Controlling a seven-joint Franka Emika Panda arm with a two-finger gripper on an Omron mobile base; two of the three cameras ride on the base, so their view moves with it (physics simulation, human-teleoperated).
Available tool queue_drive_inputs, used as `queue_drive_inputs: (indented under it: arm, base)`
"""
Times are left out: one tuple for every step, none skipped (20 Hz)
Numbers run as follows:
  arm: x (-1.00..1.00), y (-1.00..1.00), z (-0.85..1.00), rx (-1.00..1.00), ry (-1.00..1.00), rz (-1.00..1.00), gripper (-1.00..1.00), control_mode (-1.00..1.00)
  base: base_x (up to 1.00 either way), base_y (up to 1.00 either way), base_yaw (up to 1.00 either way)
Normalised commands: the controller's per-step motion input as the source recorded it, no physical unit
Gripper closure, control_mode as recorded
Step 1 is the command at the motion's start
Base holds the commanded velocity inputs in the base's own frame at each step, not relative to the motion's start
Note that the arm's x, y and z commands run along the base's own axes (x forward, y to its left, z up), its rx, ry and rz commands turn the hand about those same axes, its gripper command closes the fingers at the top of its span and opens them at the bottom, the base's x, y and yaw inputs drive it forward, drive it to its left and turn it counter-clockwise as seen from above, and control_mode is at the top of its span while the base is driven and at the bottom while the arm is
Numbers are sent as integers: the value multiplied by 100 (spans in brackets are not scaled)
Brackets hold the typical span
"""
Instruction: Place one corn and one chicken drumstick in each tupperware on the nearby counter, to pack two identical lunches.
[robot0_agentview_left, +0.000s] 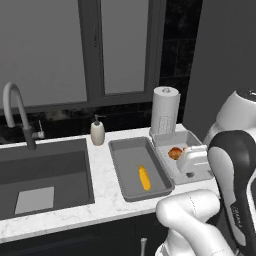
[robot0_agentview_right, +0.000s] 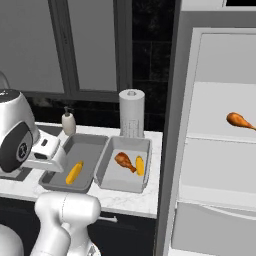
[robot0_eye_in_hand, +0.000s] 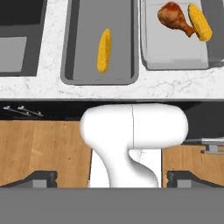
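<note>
Flat, even light — sharp, shadowless

Counter w/ two tupperware (soap bottle, maybe)

Hidden and cut-off parts

In the left base view the arm covers the right part of the shorter tupperware, leaving just a bit of its drumstick showing. The hand view crops the sink basin at its left edge.
</note>
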Motion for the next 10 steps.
queue_drive_inputs:
  arm:
    - [-100, -44, 0, 7, 0, -1, -100, -100]
    - [-100, -29, 0, 2, -5, 0, -100, -100]
    - [-94, -14, -9, 0, -3, 0, -100, -100]
    - [-76, -3, -18, 0, -2, 0, -100, -100]
    - [-65, 0, -10, 0, 0, 0, -100, -100]
    - [-29, 0, 0, 0, 0, 0, -100, -100]
    - [0, 0, 0, 0, 0, 0, -100, -100]
    - [0, 0, 0, 0, 0, 0, -100, -100]
    - [0, 0, 0, 0, 0, 0, -100, -100]
    - [0, 0, 0, 0, 0, 0, -100, -100]
  base:
    - [0, 0, 0]
    - [0, 0, 0]
    - [0, 0, 0]
    - [0, 0, 0]
    - [0, 0, 0]
    - [0, 0, 0]
    - [0, 0, 0]
    - [0, 0, 0]
    - [0, 0, 0]
    - [0, 0, 0]
